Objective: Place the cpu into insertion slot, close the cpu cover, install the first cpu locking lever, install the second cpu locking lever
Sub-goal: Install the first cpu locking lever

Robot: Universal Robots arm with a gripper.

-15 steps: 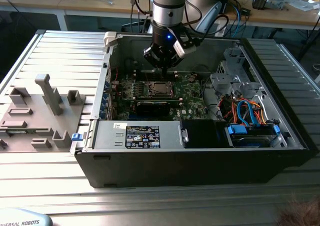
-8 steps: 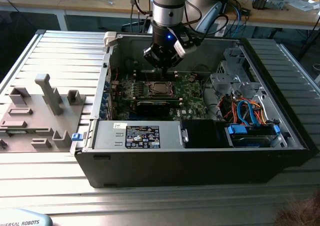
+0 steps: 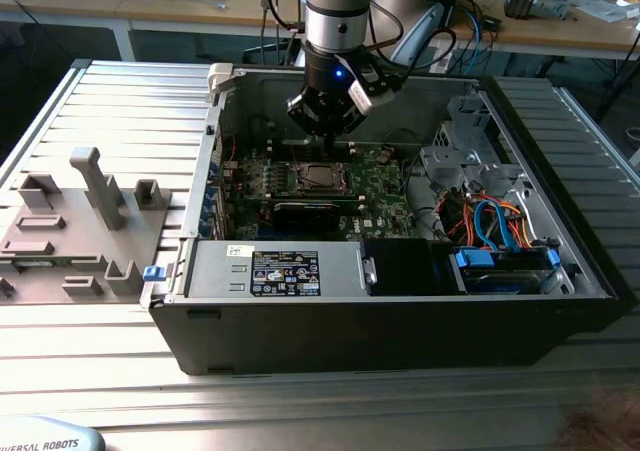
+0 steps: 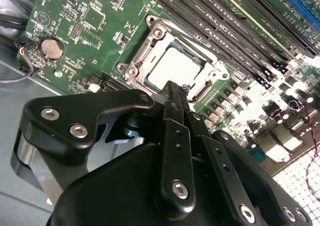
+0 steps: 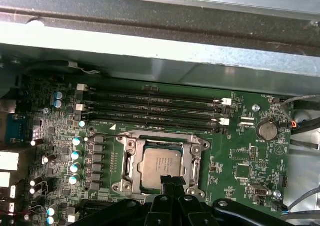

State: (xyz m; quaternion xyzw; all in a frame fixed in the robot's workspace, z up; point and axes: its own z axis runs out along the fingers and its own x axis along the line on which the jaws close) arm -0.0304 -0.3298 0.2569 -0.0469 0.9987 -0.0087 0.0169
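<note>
Inside the open computer case point(image 3: 400, 301) on the worktop point(image 3: 120, 101), the gripper point(image 3: 322, 131) hangs just above the green board point(image 3: 380, 186), over the socket. Its black fingers point(image 4: 172, 103) are pressed together, with nothing between them, and their tip is right at the near edge of the cpu point(image 5: 160, 164). The cpu lies flat in its slot in both wrist views, silver top up. The cpu cover point(image 5: 197, 153) lies down around the chip, framing it. A round coin battery point(image 5: 266, 130) sits on the board, well apart from the socket.
</note>
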